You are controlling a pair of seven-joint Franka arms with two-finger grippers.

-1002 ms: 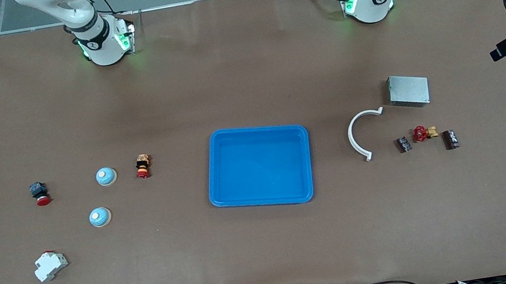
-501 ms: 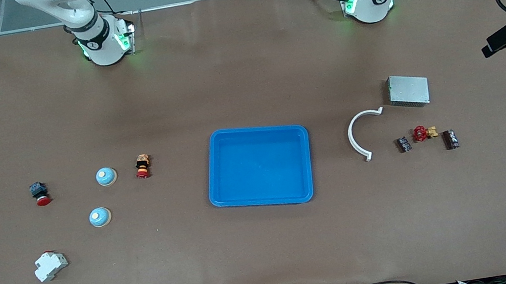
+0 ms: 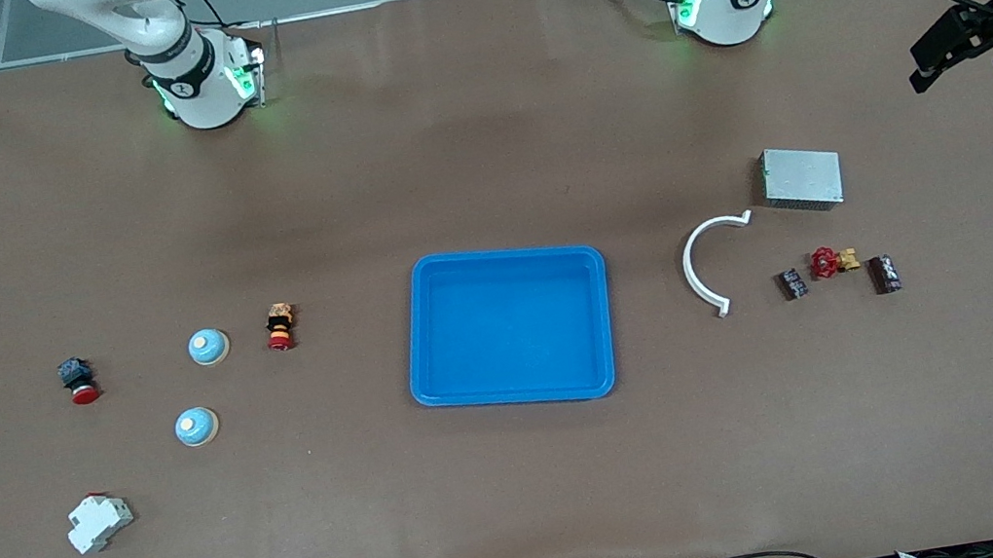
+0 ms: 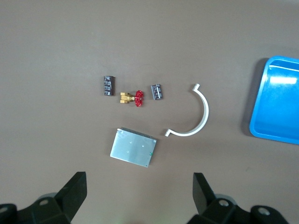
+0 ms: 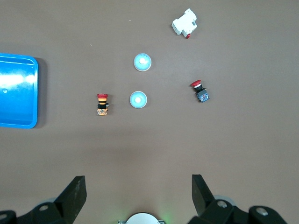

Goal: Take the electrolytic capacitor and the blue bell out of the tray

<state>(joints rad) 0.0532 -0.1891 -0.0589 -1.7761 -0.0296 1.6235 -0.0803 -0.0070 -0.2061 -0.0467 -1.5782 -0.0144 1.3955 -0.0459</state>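
Note:
Two dark capacitors (image 3: 791, 283) (image 3: 885, 273) lie toward the left arm's end of the table, one on each side of a red valve (image 3: 833, 260). Both capacitors (image 4: 156, 91) (image 4: 108, 86) also show in the left wrist view. Two light-blue bells (image 3: 208, 347) (image 3: 197, 426) sit toward the right arm's end; the right wrist view shows these bells (image 5: 138, 99) (image 5: 142, 62) too. A blue tray (image 3: 603, 322) lies empty mid-table. My left gripper (image 4: 140, 184) (image 3: 962, 67) hangs open, high over the table's edge beside the metal box. My right gripper (image 5: 138, 186) is open, high over the table in front of its own base.
A white curved clip (image 3: 700, 273) and a metal box (image 3: 801, 177) lie near the capacitors. Two red push-button switches (image 3: 78, 379) (image 3: 279, 326) and a white breaker (image 3: 99, 522) lie around the bells.
The left gripper has come farther into the front view from the table's left-arm end, its white hand now showing. The right arm has hardly moved. Nothing on the table has shifted.

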